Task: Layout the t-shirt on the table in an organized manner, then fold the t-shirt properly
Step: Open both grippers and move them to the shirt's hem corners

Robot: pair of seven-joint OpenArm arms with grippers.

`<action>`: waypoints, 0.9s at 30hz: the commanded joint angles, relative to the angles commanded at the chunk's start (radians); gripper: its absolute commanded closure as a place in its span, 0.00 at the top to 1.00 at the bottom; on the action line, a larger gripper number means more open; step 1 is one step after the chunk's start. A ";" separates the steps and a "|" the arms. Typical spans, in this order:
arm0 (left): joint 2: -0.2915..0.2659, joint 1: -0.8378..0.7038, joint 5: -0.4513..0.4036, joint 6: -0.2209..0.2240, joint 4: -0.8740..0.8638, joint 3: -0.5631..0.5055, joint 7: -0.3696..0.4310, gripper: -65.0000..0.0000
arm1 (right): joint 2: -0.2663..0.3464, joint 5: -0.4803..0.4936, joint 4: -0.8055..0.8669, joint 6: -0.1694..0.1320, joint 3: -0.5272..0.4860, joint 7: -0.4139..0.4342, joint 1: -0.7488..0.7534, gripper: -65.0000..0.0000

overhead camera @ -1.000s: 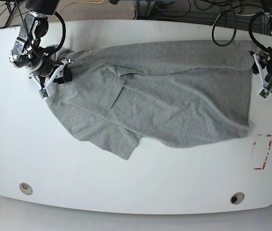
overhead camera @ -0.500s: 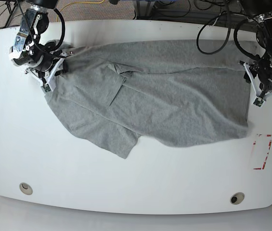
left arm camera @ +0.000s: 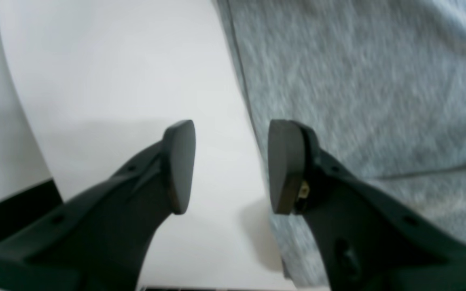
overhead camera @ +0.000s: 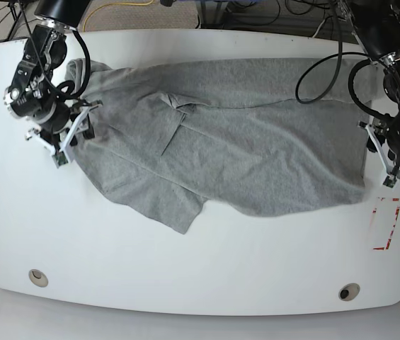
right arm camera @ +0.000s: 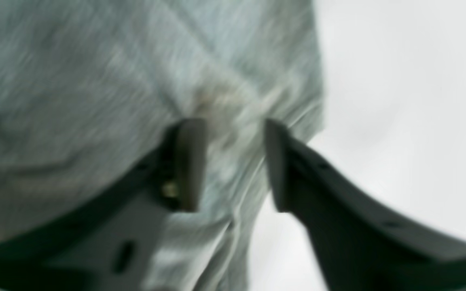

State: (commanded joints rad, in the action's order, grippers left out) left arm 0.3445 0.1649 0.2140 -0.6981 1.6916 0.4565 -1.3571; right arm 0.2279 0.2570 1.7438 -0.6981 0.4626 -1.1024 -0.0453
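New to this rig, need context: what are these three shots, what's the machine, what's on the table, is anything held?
It is a robot with two arms, each ending in a two-finger gripper. The base view looks down on the whole white table; the other two come from cameras on the wrists, looking past the dark fingers.

A grey t-shirt lies spread but rumpled, plain side up. A red-and-white tape mark and two round holes are also visible.

The left gripper is open, straddling the shirt's edge with one finger over bare table. The right gripper is also open, with cloth between the fingers. Neither is gripping anything.
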 joint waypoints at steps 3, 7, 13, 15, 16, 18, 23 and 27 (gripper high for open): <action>0.014 0.025 0.000 0.000 -0.014 0.000 0.000 0.40 | -0.002 -0.060 -0.091 0.000 0.000 0.057 -0.069 0.68; 0.020 0.060 0.000 0.000 -0.021 0.002 0.002 0.40 | 0.002 -0.126 -0.281 0.000 -0.005 0.157 -0.198 0.68; 0.034 0.074 0.000 0.000 -0.021 0.002 0.002 0.40 | 0.012 -0.189 -0.537 0.000 -0.006 0.272 -0.347 0.68; 0.037 0.074 0.000 0.000 -0.021 0.002 0.002 0.40 | 0.018 -0.218 -0.615 0.000 -0.008 0.330 -0.384 0.68; 0.037 0.074 0.000 0.000 -0.021 0.002 0.002 0.40 | 0.018 -0.229 -0.649 0.000 -0.008 0.354 -0.399 0.68; 0.037 0.071 0.000 0.000 -0.020 0.002 0.002 0.40 | 0.021 -0.247 -0.706 0.000 -0.008 0.393 -0.420 0.68; 0.038 0.066 0.002 0.000 -0.020 0.025 0.002 0.40 | 0.021 -0.264 -0.832 0.000 -0.008 0.462 -0.459 0.68; 0.037 0.051 0.002 0.000 -0.021 0.077 0.002 0.40 | 0.012 -0.265 -0.855 0.000 -0.015 0.473 -0.456 0.68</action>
State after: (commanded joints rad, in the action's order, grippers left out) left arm 0.3813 0.2156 0.2156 -0.6981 1.6701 0.5332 -1.3556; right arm 0.2401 -0.0084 0.8892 -0.6981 0.4473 -0.6299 -0.5010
